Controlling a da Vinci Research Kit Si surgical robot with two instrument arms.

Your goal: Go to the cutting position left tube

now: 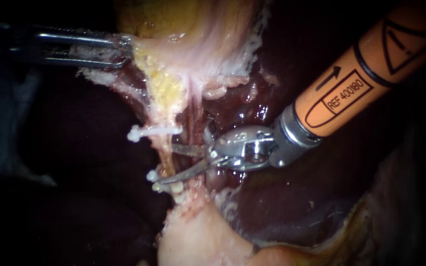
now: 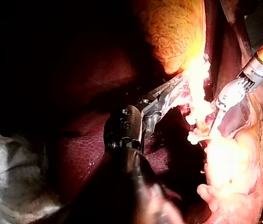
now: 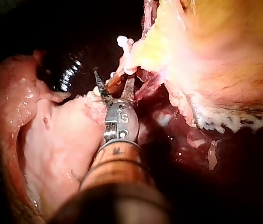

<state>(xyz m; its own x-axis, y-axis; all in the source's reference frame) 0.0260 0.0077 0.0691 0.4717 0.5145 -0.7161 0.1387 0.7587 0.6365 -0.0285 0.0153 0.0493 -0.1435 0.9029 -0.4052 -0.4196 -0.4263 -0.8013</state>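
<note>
Left tube (image 1: 165,155) sits at the open blade tips
Right instrument (image 1: 169,163) blades moderately apart, straddling tube (white clip (image 1: 154,132) just above); left instrument (image 1: 124,51) jaws clamp pale tissue (image 1: 141,47).

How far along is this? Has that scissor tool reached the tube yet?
It has reached the tube, it seems. Done: an upper clip and lower clips sit on the left tube, and the left instrument grips the pale tissue. In hand: the right instrument has its blades open, reaching the tube between the clips. Left: perhaps seating the tube deeper between the blades; it is uncut.
</note>
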